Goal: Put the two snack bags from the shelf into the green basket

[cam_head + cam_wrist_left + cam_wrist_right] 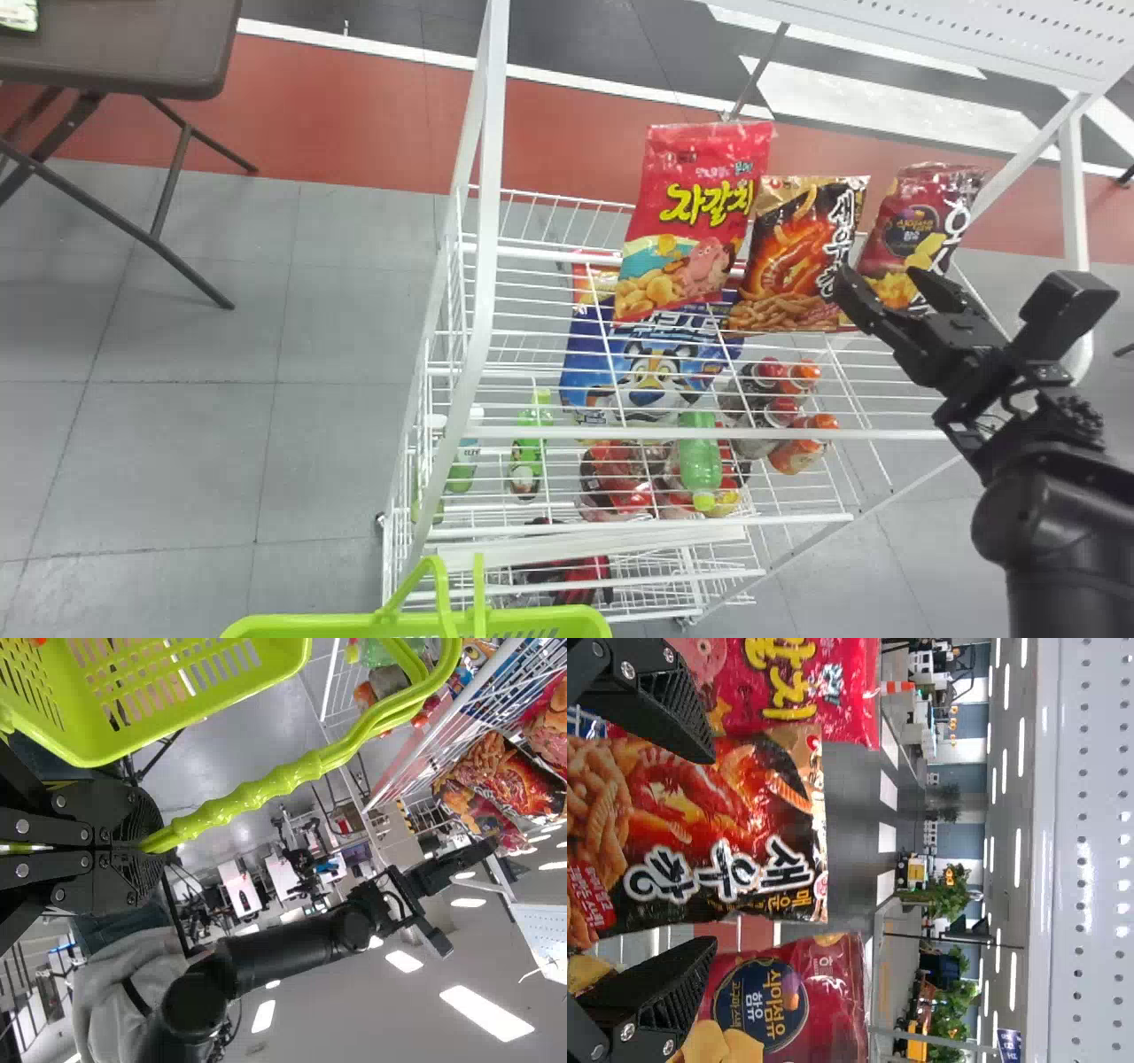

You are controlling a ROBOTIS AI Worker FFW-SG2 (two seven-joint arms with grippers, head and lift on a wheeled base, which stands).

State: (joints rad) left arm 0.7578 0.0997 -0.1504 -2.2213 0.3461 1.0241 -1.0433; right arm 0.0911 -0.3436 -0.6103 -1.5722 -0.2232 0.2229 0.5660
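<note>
Head view: three upright, slightly tilted snack bags stand on the upper level of the white wire rack (576,434), from centre to upper right. The red snack bag (695,213) has yellow lettering and is the tallest; the orange-and-black snack bag (797,257) shows fried sticks and white lettering; the maroon snack bag (917,226) carries a round dark emblem. Lower in the rack are a blue bag with a tiger face (651,372), a green bottle (700,461) and other bottles. The green basket (407,623) is cut by the bottom edge. The right gripper (879,276) is at the right, fingers spread, overlapping the near sides of the orange-and-black and maroon bags.

Left wrist view: the green basket occupies the upper left, its handle (257,793) running from upper right to the left gripper (146,843), which is clamped on it. An orange item lies at the basket's upper left, too small to identify. The snack bags are at upper right, well apart from this gripper.

Right wrist view: the orange-and-black bag lies glossy and plump between the parted fingers of the right gripper (710,850); contact cannot be told. The red bag is at upper left, the maroon bag at lower centre.
</note>
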